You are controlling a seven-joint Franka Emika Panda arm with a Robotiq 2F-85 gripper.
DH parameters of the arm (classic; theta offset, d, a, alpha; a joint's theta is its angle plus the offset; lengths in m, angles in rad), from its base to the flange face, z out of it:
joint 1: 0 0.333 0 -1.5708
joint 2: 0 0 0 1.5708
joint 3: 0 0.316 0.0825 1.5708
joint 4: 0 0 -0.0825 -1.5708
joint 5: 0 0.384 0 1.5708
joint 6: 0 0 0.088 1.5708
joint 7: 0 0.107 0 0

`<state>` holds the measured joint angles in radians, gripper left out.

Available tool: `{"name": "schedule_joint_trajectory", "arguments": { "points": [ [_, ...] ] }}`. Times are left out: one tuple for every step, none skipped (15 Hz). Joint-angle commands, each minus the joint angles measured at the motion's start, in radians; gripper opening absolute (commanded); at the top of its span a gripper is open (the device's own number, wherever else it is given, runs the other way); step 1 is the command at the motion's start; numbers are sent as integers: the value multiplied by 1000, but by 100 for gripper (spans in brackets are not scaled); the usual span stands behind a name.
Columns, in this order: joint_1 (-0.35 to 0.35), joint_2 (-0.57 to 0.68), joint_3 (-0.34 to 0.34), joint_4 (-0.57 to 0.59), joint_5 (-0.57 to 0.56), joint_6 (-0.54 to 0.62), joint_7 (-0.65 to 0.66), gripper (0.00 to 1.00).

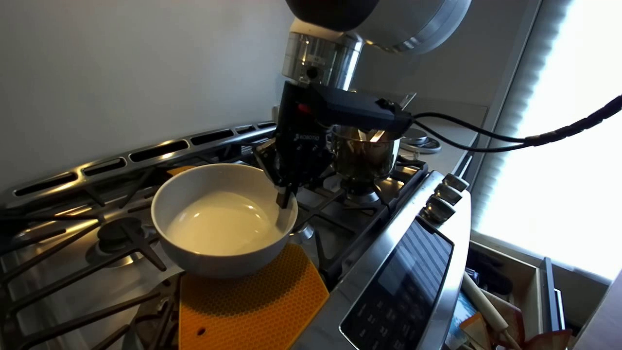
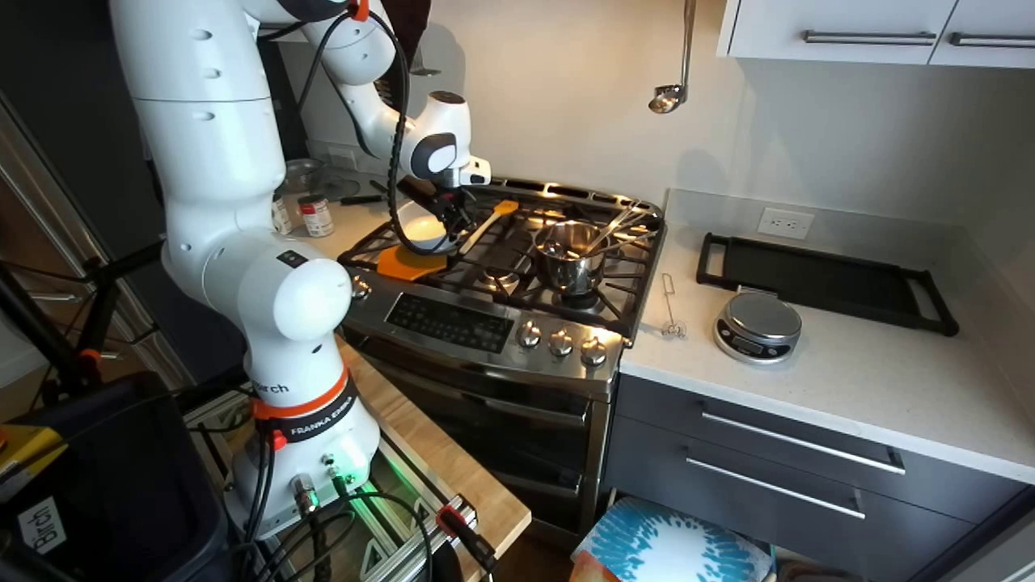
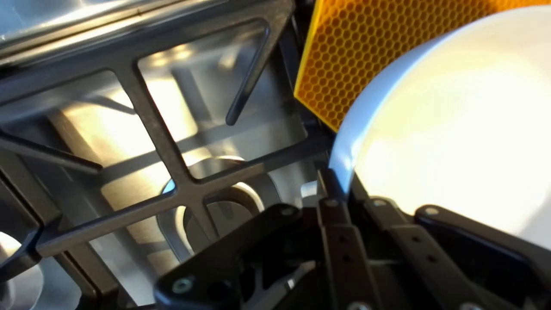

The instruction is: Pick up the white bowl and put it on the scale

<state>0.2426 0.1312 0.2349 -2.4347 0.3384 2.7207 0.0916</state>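
The white bowl (image 1: 218,228) is wide and deep and stands over the back of an orange mat on the stove grates. It also shows in an exterior view (image 2: 422,228) and at the right of the wrist view (image 3: 465,120). My gripper (image 1: 285,198) is shut on the bowl's rim, with one finger inside and one outside the wall. In the wrist view the gripper's fingertips (image 3: 343,183) pinch the rim. The bowl looks roughly level; I cannot tell whether it touches the mat. The silver scale (image 2: 760,319) sits on the counter right of the stove.
The orange mat (image 1: 252,306) lies under the bowl. A metal pot (image 2: 570,263) with utensils stands on the stove between bowl and scale. An orange spatula (image 2: 485,226) lies beside the bowl. A whisk (image 2: 669,307) and a black tray (image 2: 825,279) lie near the scale.
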Motion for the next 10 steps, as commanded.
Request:
{"name": "schedule_joint_trajectory", "arguments": {
  "points": [
    [-41,-38,-7,-32,68,123,30,2],
    [-54,-45,-5,-37,94,163,22,2],
    [-68,-52,-7,-34,113,196,18,2],
    [-82,-52,-5,-28,143,230,16,2],
    [-93,-67,7,-28,214,263,-27,2],
    [-73,-12,-11,-8,130,222,4,7],
    [-81,-19,-10,-7,160,244,-9,7],
    [-86,-27,-10,-7,173,247,-15,7],
    [-83,7,-4,0,209,285,7,2],
    [-84,35,-6,8,220,321,20,2]
  ]
}}
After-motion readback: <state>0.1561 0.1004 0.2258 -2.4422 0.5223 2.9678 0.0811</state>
